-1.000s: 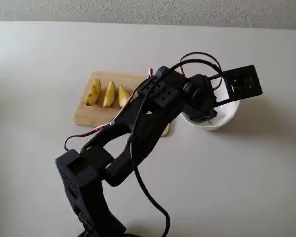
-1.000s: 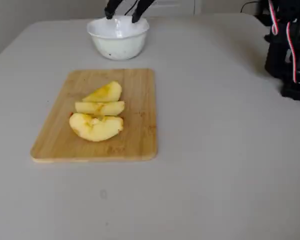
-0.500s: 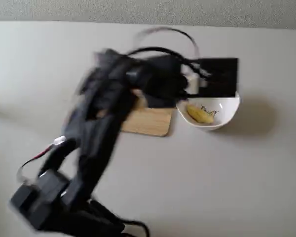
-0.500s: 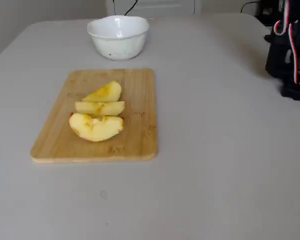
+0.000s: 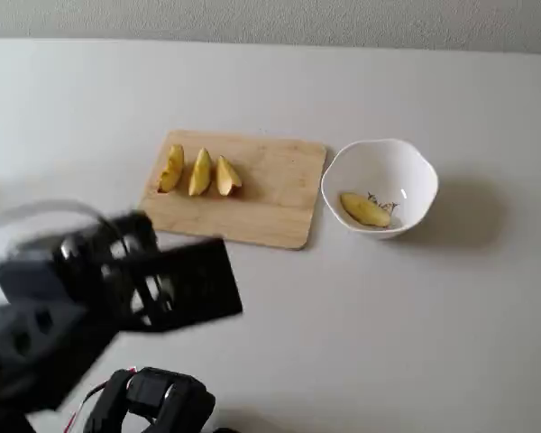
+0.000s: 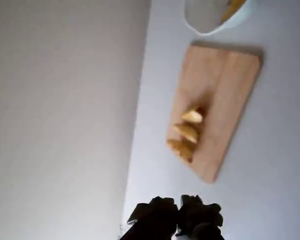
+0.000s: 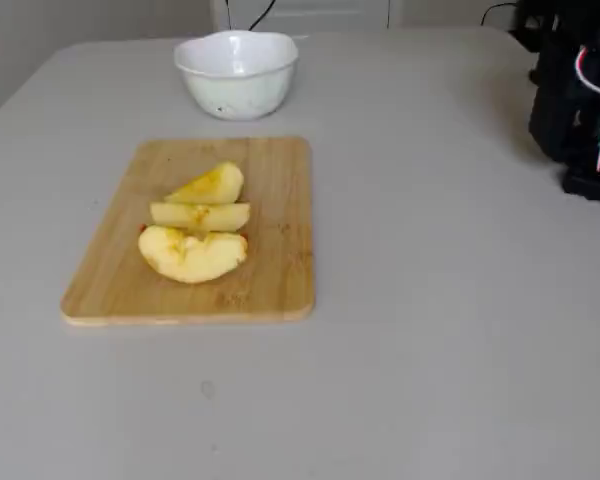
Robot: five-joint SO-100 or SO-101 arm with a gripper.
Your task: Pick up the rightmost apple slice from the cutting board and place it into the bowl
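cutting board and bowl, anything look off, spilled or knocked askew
Nothing stands out. Three apple slices lie in a tidy row on the left part of the cutting board in a fixed view, one slice sits inside the upright bowl, and nothing has spilled onto the table.

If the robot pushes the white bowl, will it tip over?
Probably not. The bowl looks wide and low, so it would likely slide on the smooth table. The apple slice inside might shift. It looks breakable.
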